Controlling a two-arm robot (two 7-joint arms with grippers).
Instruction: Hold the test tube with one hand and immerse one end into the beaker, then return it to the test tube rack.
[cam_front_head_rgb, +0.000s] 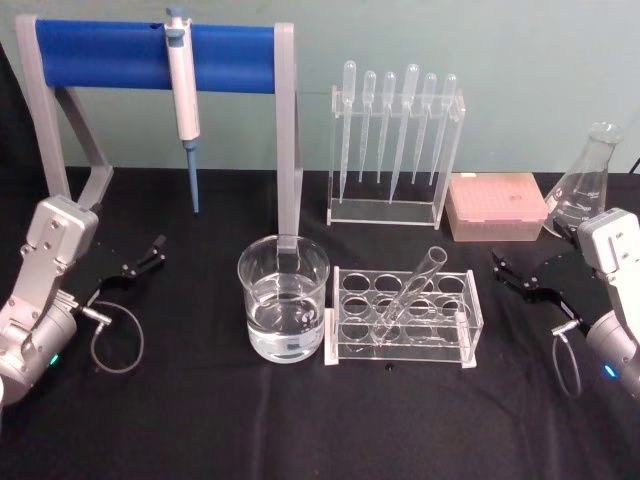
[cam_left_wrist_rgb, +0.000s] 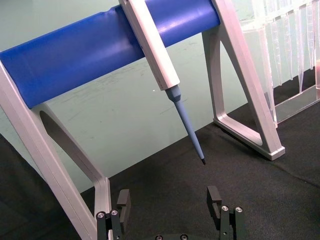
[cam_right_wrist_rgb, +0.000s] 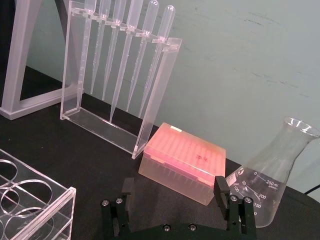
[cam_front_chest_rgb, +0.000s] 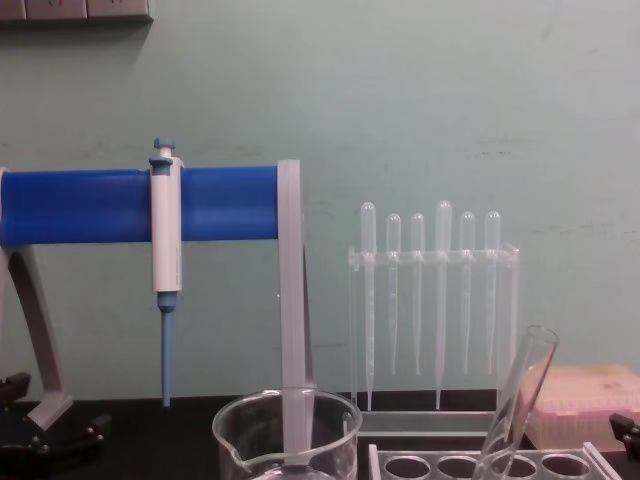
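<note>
Black table, test tube in rack

Left of the test tube rack, a silver-grey boxy wrist housing was seen behind the black left pincer, and a looped grey cable was attached. Right of the rack, the right pincer was built alike. Silver screws were set in the black finger mounts, and a small teal light was shown on each rounded forearm.
</note>
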